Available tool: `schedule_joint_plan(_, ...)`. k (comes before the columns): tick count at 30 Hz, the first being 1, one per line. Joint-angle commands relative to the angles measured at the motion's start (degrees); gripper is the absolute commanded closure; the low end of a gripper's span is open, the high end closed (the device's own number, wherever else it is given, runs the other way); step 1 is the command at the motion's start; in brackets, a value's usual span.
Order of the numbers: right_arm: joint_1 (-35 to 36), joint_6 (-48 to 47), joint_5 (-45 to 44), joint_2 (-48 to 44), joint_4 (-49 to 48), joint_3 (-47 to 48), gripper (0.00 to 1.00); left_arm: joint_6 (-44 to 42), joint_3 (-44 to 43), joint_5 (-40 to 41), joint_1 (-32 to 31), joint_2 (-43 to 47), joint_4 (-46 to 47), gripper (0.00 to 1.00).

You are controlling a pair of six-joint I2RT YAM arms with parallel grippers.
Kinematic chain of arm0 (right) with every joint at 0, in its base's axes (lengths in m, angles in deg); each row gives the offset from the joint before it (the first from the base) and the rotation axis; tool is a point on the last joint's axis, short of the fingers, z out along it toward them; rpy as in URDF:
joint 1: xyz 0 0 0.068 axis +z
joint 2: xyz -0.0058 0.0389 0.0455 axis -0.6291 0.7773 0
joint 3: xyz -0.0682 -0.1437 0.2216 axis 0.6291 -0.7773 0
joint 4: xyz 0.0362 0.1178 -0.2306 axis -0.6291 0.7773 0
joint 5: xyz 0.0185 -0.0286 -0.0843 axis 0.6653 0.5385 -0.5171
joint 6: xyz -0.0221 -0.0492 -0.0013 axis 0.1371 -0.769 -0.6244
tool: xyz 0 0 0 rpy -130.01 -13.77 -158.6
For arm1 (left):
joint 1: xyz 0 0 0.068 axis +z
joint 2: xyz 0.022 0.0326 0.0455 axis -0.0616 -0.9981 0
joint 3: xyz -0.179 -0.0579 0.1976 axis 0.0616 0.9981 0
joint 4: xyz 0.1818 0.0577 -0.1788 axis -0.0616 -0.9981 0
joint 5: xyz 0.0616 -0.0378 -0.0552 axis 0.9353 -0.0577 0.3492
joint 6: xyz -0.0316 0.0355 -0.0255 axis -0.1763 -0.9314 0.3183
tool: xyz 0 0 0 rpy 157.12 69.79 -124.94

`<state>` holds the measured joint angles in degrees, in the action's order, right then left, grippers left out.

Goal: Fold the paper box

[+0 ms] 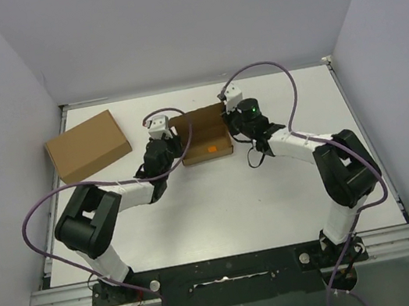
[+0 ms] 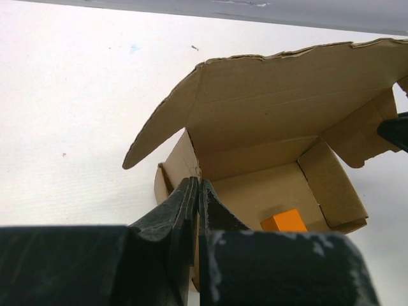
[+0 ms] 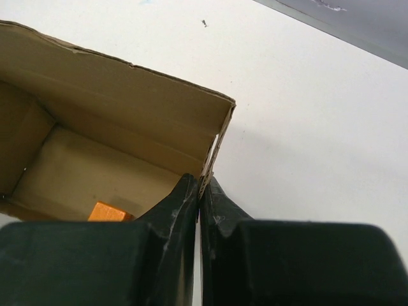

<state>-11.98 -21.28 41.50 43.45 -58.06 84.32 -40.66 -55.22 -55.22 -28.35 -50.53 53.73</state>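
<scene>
The paper box [image 1: 203, 137] is a brown die-cut mailer standing open in the middle of the table, its lid flap up at the far side. A tiny orange cube [image 1: 212, 149] lies inside it; the cube also shows in the left wrist view [image 2: 284, 221] and the right wrist view [image 3: 109, 212]. My left gripper [image 1: 172, 137] is shut on the box's left side wall [image 2: 182, 162], one finger inside and one outside. My right gripper [image 1: 229, 121] is shut on the lid's right side flap in the same way.
A larger plain brown cardboard box [image 1: 87, 146] lies closed at the far left of the white table [image 1: 222, 205]. Grey walls enclose the table on three sides. Purple cables loop from both arms.
</scene>
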Motion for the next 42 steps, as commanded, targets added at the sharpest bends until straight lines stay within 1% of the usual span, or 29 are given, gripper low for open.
schedule_joint_plan(1,2.98,1.28,2.57,-3.12,-0.82,-2.92,0.99,1.52,2.81,-1.60,-2.03,2.22,2.90,1.00)
schedule_joint_plan(5,3.27,2.54,1.67,-4.14,-2.20,-5.23,0.99,1.52,4.52,-1.38,-2.51,2.91,3.91,1.00)
schedule_joint_plan(18,4.94,5.01,-0.12,-6.41,-1.57,-7.97,0.98,0.24,6.69,-2.25,-2.66,4.96,4.33,1.00)
schedule_joint_plan(34,5.60,4.86,-0.36,-7.50,0.23,-9.25,0.96,-4.00,7.92,-5.34,-2.46,8.68,0.15,1.00)
schedule_joint_plan(42,6.13,7.38,-0.12,-7.56,2.76,-8.28,0.94,-4.33,7.88,-7.10,-2.42,9.99,-1.45,1.00)
